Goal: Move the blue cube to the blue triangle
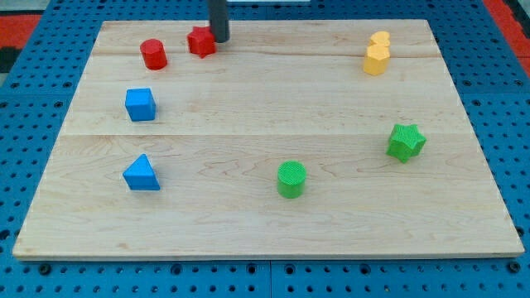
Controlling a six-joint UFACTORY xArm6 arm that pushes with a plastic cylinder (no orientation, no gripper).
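The blue cube [140, 104] sits on the wooden board at the view's left. The blue triangle [142, 174] lies below it, toward the view's bottom left, a short gap apart. My tip [219, 39] is at the view's top, right beside the red star-like block [201, 41] on its right, and well above and to the right of the blue cube.
A red cylinder [153, 55] stands left of the red block. Two yellow blocks [377, 55] sit together at the top right. A green star-like block [406, 141] is at the right, a green cylinder [291, 179] at bottom centre. The board [248, 223] ends on blue pegboard.
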